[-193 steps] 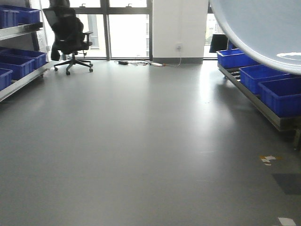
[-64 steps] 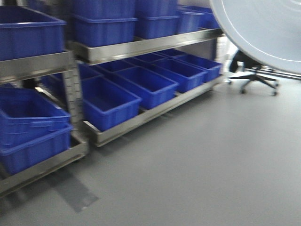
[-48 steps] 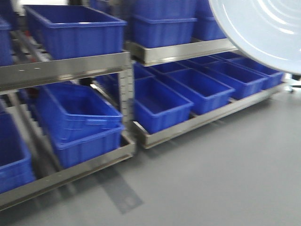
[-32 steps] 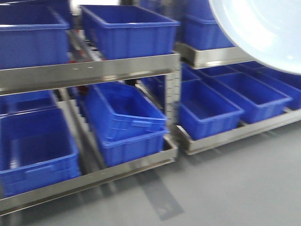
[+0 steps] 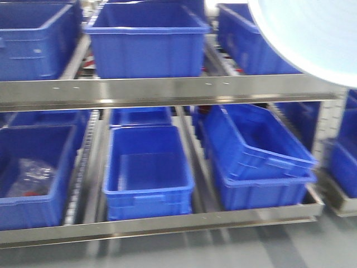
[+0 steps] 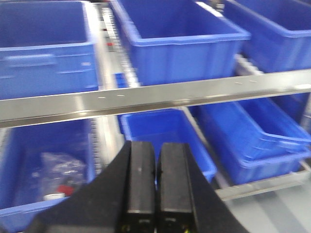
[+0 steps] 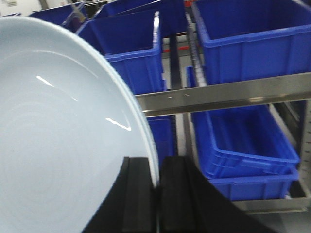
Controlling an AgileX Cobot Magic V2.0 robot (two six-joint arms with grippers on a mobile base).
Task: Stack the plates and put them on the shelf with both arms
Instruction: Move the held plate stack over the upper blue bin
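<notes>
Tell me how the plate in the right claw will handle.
The plate looks glossy, so it probably slips easily. The right claw pinches only its rim, so it may tilt. It seems stiff and likely chips against the steel shelf.

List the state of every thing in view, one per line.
Left tool, shut, empty.
Right tool, shut on the plate's rim.
Plate, held up by its rim.
Shelf, loaded with crates, no plate on it.
Lower right crate, tilted atop another.
Lower middle crate, empty.
</notes>
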